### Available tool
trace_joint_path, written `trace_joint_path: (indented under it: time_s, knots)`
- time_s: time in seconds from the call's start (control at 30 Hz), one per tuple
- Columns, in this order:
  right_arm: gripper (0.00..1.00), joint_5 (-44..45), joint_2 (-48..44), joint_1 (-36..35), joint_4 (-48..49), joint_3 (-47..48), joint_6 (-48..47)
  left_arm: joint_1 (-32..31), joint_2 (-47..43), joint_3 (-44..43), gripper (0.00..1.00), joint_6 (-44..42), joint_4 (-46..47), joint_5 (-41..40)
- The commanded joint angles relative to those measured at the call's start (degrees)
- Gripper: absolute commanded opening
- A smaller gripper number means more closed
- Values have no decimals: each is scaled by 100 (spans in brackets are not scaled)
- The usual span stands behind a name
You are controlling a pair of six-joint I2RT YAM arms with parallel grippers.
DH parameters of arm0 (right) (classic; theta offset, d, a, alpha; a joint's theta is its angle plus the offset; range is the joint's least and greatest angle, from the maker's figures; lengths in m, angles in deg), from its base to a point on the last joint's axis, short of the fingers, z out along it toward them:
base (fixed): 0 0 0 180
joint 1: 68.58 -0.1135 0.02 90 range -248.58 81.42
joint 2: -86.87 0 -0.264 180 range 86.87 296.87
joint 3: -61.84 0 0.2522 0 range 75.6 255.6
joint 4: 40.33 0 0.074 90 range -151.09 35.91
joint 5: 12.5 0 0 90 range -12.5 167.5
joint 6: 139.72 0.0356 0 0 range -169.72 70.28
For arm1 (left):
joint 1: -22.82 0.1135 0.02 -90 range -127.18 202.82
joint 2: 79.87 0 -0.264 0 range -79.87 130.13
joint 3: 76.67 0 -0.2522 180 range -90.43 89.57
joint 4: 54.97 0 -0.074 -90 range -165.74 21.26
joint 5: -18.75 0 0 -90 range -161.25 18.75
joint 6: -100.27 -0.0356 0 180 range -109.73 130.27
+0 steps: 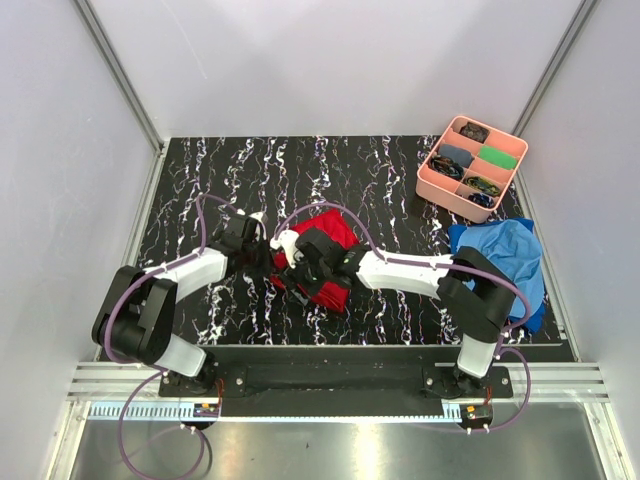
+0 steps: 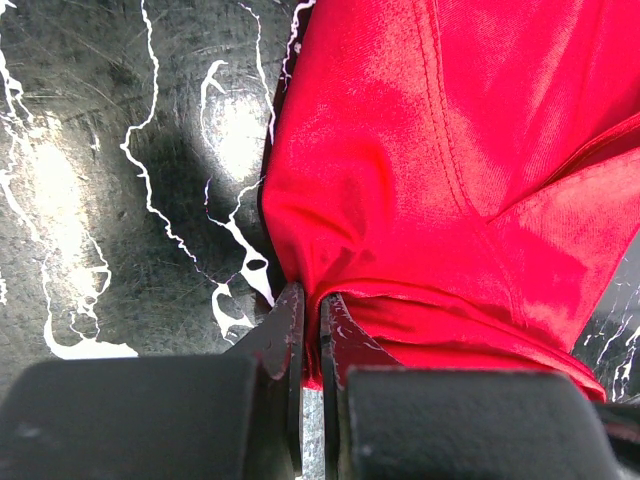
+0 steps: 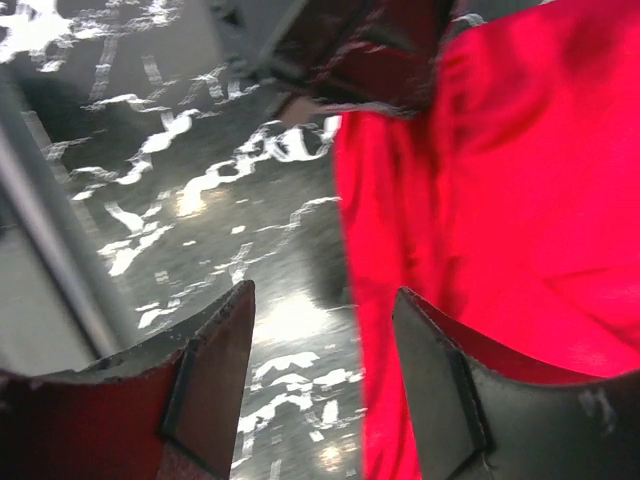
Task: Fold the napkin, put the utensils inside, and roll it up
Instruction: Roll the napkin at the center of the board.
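1. The left gripper is clenched on the bright red soft cloth napkin. A fold of the cloth's edge runs up into the narrow slit between its jaws.
2. The right gripper is released. Its jaws stand apart with nothing between them, and through the gap shows the black, white-veined tabletop.
3. From the right gripper, the napkin lies just ahead, on the side of one finger, with its edge close by that finger. From above, the two grippers are near each other at one end of the cloth, the left gripper just beside the right gripper.
4. The napkin looks layered and bunched, not spread flat, so the folding seems to be under way.
5. No thin orange plastic utensils show in any view. Whether they lie under the cloth I cannot tell.
6. Judged from this, left to do are tidying the fold, placing the utensils if they are not in already, and all of the rolling, since no roll has formed.
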Motion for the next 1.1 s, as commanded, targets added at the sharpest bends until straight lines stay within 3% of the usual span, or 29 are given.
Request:
trace_joint_path:
  time_s: [0.0, 0.2, 0.33, 0.53, 0.83, 0.93, 1.07]
  knots:
    - [66, 766, 42, -23, 666, -86, -602, 28, 171, -80, 0, -88, -146, -35]
    - [61, 1100, 350, -14, 719, 1, -883, 28, 171, -79, 0, -88, -146, -8]
    - [48, 1021, 578, -23, 657, 159, -866, 28, 154, -88, 0, -97, -137, 0]
    - [37, 968, 684, 12, 666, 195, -743, 28, 162, -71, 0, -97, -146, -8]
    - [24, -462, 790, 539, 596, 125, -550, 19, 31, -53, 0, -27, -41, -52]
    - [23, -911, 869, 689, 587, 124, -549, 28, -92, -35, 0, 17, 12, -105]
    - [36, -992, 834, 724, 517, 90, -515, 28, -84, -18, 0, 9, 21, -87]
